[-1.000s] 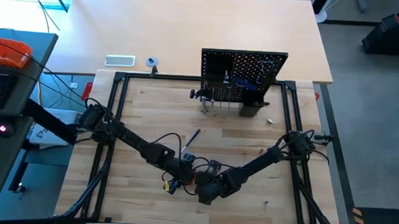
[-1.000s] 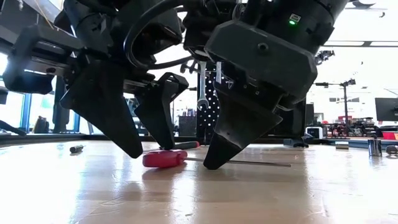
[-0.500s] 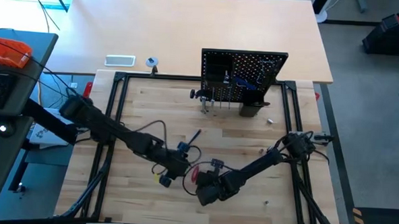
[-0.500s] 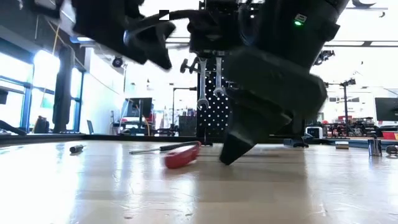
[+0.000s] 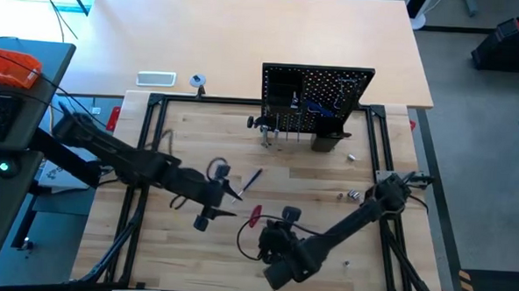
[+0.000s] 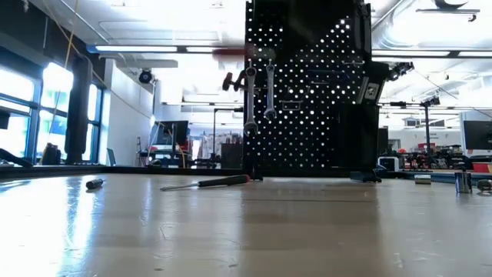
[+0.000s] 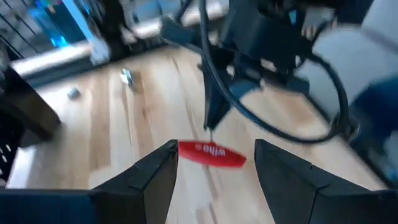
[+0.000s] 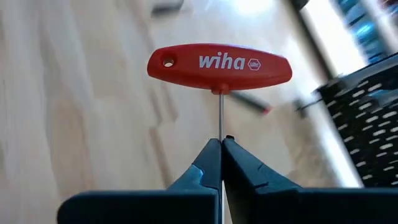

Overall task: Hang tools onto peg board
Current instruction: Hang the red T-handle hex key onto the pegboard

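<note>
1. Well in front of the peg board [image 5: 316, 98], over open tabletop: right gripper [image 8: 221, 144], pinched fully shut on the thin steel shaft of the red T-handle tool [image 8: 219, 64].
2. Handle crosswise beyond the fingertips, clear of them; shaft running straight back between the two fingers, in line with the gripper's own axis. Low view: nothing resting on the table [image 6: 246, 231] at that spot, so tool judged lifted clear.
3. Held tool [image 5: 254, 215] seen from above between the two arms, on the peg-board side of the right gripper, handle end pointing roughly toward the left gripper.
4. Left gripper [image 7: 213, 163] just beside the red handle on the far side from the right arm, fingers part open, nothing between them. Nearer to the handle than to any other loose tool.
5. Peg board upright at the table's far edge, two wrenches [image 6: 260, 92] already hanging on its left portion; a dark screwdriver [image 5: 252, 179] lying loose between the board and the held tool.
6. Governing relation for the coming move: board lies to the side of the handle end, off the shaft axis. Judged requirement: carry forward to the board and line up the hole in the handle's end [image 8: 168, 63] with a free hook. Free hook not resolvable from these views.
</note>
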`<state>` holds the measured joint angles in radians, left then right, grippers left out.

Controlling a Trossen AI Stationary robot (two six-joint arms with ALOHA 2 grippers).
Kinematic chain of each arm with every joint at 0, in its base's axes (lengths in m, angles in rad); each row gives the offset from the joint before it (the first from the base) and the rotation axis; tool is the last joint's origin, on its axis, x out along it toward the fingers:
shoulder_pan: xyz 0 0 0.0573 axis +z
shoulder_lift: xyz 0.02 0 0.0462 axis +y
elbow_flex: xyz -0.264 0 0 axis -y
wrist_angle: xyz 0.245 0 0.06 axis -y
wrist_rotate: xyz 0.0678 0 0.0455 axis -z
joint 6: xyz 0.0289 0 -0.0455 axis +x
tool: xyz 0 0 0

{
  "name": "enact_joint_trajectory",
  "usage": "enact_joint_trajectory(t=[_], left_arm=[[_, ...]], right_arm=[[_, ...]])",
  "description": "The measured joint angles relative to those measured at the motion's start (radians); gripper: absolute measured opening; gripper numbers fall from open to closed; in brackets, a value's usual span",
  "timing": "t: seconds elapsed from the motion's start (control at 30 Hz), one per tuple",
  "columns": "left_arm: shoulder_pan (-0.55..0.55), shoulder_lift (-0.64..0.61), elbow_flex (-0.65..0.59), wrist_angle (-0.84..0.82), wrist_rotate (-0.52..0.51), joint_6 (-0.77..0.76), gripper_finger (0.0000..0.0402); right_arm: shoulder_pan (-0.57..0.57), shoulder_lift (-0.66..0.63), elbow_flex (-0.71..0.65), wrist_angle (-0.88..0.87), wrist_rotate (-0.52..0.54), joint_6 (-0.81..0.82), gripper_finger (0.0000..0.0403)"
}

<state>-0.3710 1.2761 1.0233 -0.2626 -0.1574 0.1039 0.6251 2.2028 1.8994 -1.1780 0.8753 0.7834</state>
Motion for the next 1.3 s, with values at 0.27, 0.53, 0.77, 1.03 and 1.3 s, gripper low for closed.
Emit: enact_joint_trajectory(t=[0.27, 0.53, 0.77, 1.03, 1.3], left_arm=[[0.000, -0.078, -0.079, 0.250, -0.027, -0.166, 0.0203], [-0.009, -0.079, -0.256, 0.637, -0.179, -0.260, 0.0203], [0.002, -0.058, -0.296, 0.792, -0.221, -0.276, 0.0203], [0.039, -0.043, -0.296, 0.785, -0.256, -0.287, 0.0203], [0.069, -0.015, -0.296, 0.807, -0.220, -0.336, 0.0203]], right_arm=[[0.034, -0.003, 0.112, -0.159, 0.210, 0.058, 0.0000], [0.031, -0.003, 0.121, -0.296, 0.357, 0.163, 0.0000], [0.003, -0.003, 0.121, -0.337, 0.426, 0.180, 0.0000], [-0.010, -0.004, 0.121, -0.352, 0.528, 0.172, 0.0000], [-0.029, -0.005, 0.171, -0.347, 0.576, 0.082, 0.0000]])
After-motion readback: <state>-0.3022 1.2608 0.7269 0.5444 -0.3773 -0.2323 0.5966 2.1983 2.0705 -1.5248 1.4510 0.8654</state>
